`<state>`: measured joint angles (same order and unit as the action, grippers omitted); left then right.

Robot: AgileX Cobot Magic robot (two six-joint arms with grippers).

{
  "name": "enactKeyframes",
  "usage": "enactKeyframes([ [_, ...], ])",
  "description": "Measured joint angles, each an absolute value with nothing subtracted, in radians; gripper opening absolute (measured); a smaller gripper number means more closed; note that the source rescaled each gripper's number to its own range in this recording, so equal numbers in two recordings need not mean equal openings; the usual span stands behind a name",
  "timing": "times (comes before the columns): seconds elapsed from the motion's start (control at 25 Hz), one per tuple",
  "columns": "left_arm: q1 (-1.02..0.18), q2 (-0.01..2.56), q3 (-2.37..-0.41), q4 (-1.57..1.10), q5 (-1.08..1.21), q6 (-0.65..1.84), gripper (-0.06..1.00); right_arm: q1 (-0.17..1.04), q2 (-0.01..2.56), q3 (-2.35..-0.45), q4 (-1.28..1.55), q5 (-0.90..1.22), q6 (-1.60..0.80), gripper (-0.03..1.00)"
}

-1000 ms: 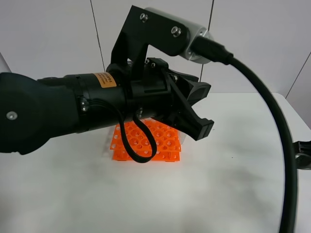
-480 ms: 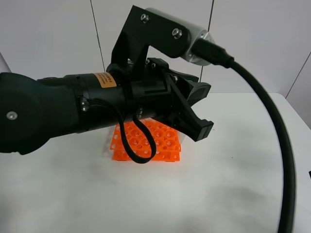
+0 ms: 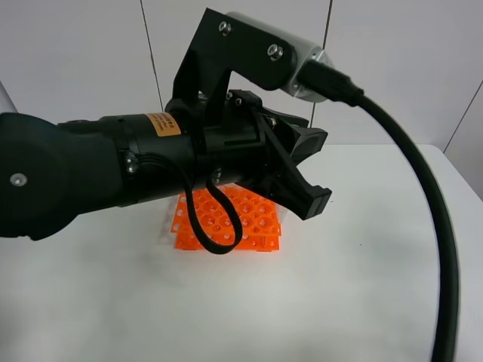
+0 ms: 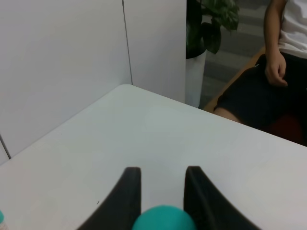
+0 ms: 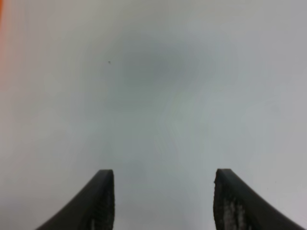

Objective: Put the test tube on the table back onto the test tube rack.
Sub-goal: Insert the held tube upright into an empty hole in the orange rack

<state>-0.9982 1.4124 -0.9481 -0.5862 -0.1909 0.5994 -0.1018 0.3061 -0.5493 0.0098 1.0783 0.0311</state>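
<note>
Gripping the teal-capped test tube, left gripper jaws clenched; right gripper jaws released, empty, above the table.

Teal-capped tube between fingers, orange rack on table

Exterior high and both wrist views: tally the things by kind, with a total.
pincers: 2, the left pincer and the right pincer
test tube rack, orange: 1
test tube, teal cap showing in the left pincer: 1
table, white: 1
Total: 5
</note>
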Motion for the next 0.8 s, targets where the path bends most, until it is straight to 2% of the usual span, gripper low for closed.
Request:
enactKeyframes([
  [0.32, -0.998, 1.412, -0.948, -0.586, -0.191, 0.599, 0.00, -0.102, 0.008, -0.496, 0.011, 1.032, 0.026, 0.75],
  [0.8, -0.998, 1.412, -0.948, -0.586, -0.206, 0.603, 0.00, -0.102, -0.006, -0.495, 0.011, 1.028, 0.023, 0.75],
])
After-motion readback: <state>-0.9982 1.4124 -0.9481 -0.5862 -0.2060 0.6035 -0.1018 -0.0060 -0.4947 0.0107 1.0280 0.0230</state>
